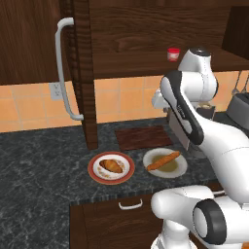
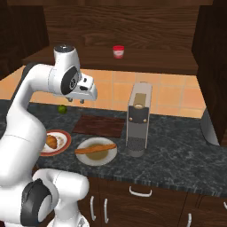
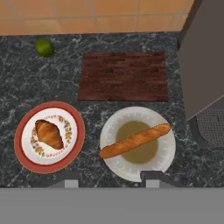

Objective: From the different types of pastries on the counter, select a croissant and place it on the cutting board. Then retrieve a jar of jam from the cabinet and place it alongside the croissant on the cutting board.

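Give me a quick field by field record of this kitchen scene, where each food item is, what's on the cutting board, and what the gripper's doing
croissant: on the red-rimmed plate, counter left of the other plate
stick pastry: lying across the cream plate
cutting board: bare, behind both plates
jar of jam: on the cabinet shelf, upright
lime: on the counter, left of the board
coffee machine: right of the board
gripper: open, holding nothing, above the counter
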